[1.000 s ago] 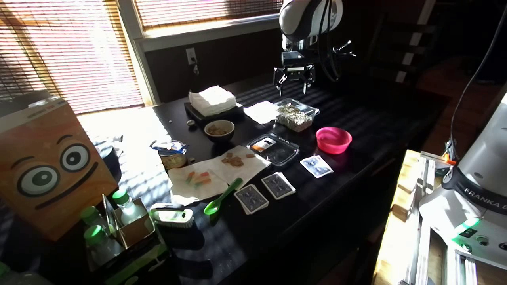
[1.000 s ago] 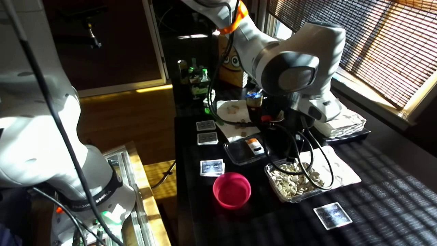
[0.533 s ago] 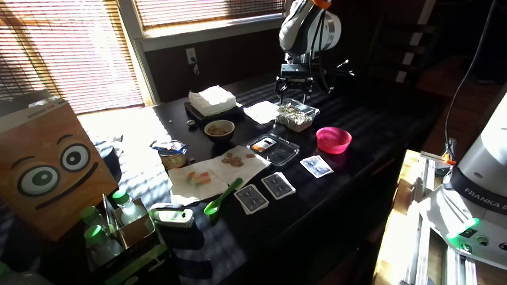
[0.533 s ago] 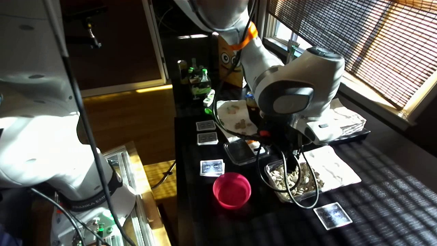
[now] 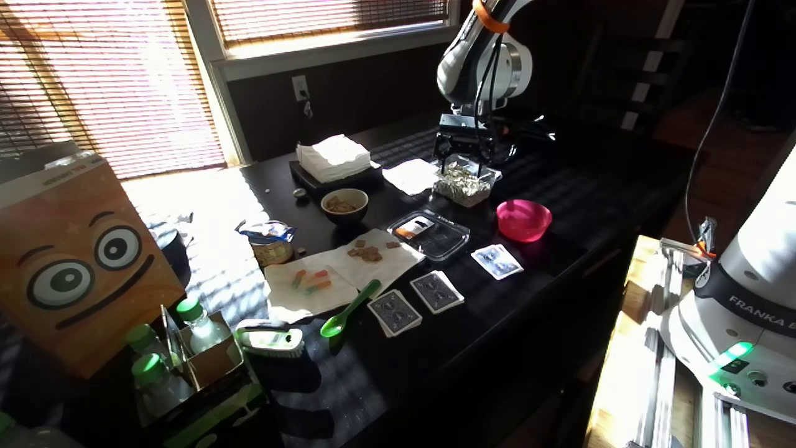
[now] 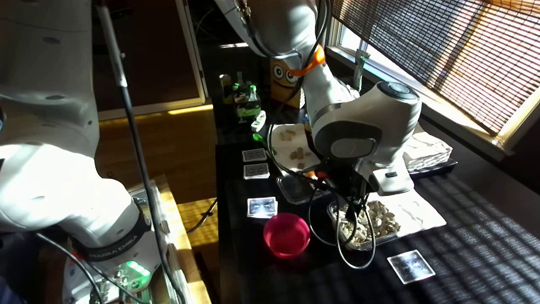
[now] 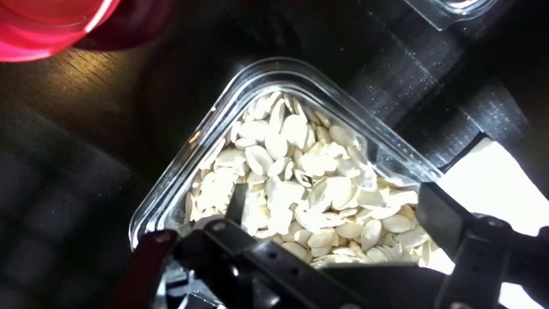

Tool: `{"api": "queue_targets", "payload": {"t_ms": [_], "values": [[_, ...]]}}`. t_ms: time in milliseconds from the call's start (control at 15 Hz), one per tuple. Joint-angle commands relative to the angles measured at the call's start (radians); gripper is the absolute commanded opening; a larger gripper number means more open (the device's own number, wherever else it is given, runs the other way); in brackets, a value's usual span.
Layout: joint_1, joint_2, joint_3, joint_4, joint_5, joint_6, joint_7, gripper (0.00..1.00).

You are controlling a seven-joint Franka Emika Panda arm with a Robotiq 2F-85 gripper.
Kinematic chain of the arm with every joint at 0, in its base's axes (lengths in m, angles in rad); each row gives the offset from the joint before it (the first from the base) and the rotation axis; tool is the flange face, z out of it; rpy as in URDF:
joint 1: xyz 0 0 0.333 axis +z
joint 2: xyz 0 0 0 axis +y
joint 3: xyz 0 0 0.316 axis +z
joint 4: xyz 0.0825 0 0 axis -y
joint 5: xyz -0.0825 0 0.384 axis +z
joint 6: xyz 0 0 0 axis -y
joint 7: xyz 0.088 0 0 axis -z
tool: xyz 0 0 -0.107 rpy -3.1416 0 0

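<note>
My gripper [image 7: 334,193] is open, with its two black fingers wide apart over a clear plastic container [image 7: 195,135] full of pale pumpkin seeds [image 7: 317,163]. In the wrist view seeds show between the fingers, and the right fingertip is beside the container's rim. I cannot tell whether the fingertips touch the seeds. In an exterior view the gripper [image 5: 461,172] points down with its fingertips at the container [image 5: 460,196]. In an exterior view the arm and its cables partly hide the container [image 6: 373,243] and the fingers. A pink bowl [image 5: 524,229] stands beside the container; it also shows in the wrist view [image 7: 38,38].
A clear lid [image 5: 444,239] and stacks of playing cards [image 5: 395,313] lie nearby. A white napkin [image 5: 405,177] lies beside the container; a napkin stack [image 5: 336,157] and a dark bowl [image 5: 344,216] stand behind. A lone card [image 6: 411,267] and a green spoon [image 5: 336,325] lie on the table.
My gripper has moved down from above the container to the level of the seeds, staying open. The cables have swung with the arm. The things on the table have not moved.
</note>
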Motion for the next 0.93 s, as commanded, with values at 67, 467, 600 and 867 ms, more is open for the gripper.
{"api": "queue_targets", "payload": {"t_ms": [67, 467, 600, 867], "values": [[0.003, 0.030, -0.003, 0.009, 0.049, 0.035, 0.022, 1.00], [-0.008, 0.040, 0.009, 0.011, 0.096, 0.036, 0.017, 0.74], [-0.009, 0.041, 0.010, 0.010, 0.112, 0.045, 0.018, 0.59], [-0.007, 0.041, 0.012, 0.012, 0.132, 0.060, 0.018, 0.31]]}}
